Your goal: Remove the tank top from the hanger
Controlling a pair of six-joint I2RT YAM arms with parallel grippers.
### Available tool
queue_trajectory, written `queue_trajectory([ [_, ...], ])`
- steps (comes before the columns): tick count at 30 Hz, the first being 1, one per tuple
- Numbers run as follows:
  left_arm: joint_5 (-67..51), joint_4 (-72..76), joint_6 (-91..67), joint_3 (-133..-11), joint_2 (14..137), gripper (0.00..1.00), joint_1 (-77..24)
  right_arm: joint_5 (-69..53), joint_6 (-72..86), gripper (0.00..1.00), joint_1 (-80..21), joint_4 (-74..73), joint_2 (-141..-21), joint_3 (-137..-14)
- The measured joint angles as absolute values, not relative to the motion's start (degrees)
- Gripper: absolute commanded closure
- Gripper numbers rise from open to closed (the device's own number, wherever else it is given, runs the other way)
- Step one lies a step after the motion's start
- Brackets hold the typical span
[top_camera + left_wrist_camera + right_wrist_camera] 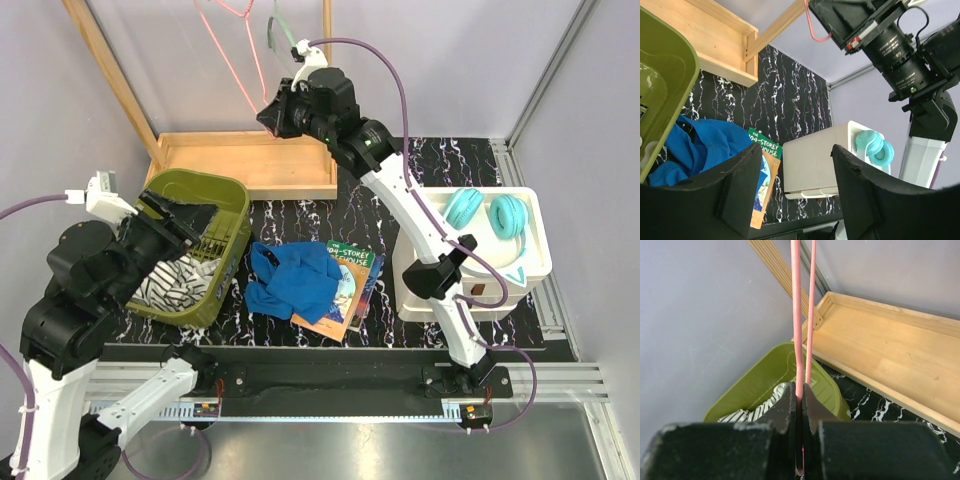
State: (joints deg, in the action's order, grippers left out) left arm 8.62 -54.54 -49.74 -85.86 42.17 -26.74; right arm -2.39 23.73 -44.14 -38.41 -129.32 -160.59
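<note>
The blue tank top point(293, 280) lies crumpled on the black marbled table, partly over a book, and shows in the left wrist view point(695, 145). The pink wire hanger point(232, 58) hangs bare at the back. My right gripper point(272, 113) is raised there and shut on the hanger's lower bar point(798, 340). My left gripper point(172, 222) is open and empty, held over the green basket, to the left of the tank top; its jaws stand wide apart in the left wrist view point(796, 175).
A green basket point(235, 215) holding striped cloth stands at left. A wooden tray frame point(290, 165) sits at the back. A colourful book point(352, 290) lies mid-table. A white bin point(530, 265) with teal headphones point(484, 213) stands at right.
</note>
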Motion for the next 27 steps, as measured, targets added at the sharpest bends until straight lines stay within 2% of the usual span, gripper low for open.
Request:
queue_trajectory([
  [2,7.73,-54.54,-49.47,-85.97,42.94,0.36,-26.74,-2.57,24.25,1.00,-44.12,-37.17,-129.62,-160.59],
  [5,7.09,-54.59,-47.77,-88.44,45.15,0.27,-26.74,-3.53,25.12,1.00,-44.14,-35.88,-129.84,-160.44],
  [10,7.33,-52.71,-44.75,-99.85,52.84,0.27,-26.74,-5.34,25.41,1.00,-44.14,-34.22,-127.90,-154.23],
  [12,6.94,-51.57,-44.51,-105.08,56.97,0.33,-26.61,-5.80,25.39,1.00,-44.16,-34.57,-126.32,-150.43],
  [17,3.09,-47.05,-45.71,-113.97,67.77,0.40,-24.05,-7.46,25.39,1.00,-44.42,-36.12,-120.11,-140.25],
  [22,0.62,-45.08,-47.03,-112.73,74.43,0.42,-22.37,-7.86,25.39,1.00,-45.93,-36.56,-111.42,-132.49],
  [27,-1.85,-43.53,-48.12,-108.36,75.66,0.47,-22.04,-8.23,25.39,1.00,-48.31,-36.12,-103.66,-128.25],
])
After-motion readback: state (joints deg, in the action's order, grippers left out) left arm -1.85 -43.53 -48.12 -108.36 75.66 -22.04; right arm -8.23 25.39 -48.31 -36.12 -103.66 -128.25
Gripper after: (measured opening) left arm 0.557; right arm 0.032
